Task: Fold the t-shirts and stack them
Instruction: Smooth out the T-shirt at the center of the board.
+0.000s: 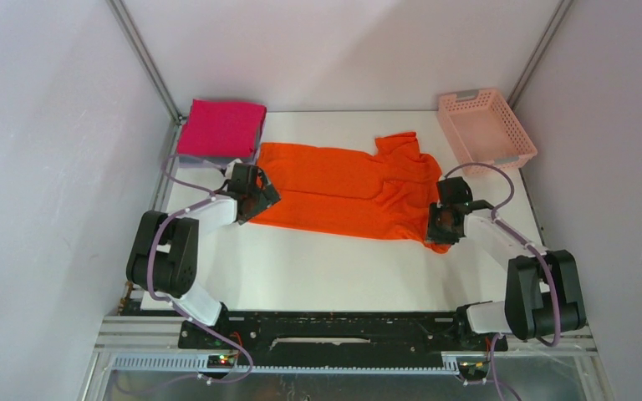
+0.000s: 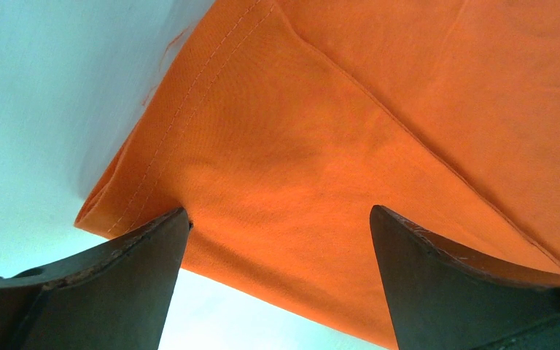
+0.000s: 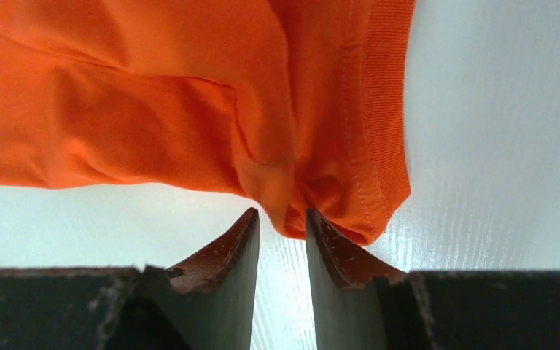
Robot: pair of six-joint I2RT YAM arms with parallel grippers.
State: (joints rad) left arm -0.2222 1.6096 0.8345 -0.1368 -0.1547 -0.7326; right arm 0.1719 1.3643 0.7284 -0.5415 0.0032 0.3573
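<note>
Orange t-shirt (image 1: 334,192) spread across the tabletop (image 1: 343,276) looks light, floppy and thin, so I'd grab seams: right jaws are still part open at a bunch by the ribbed collar (image 3: 386,109), left jaws spread wide over the hem corner (image 2: 131,197).
</note>
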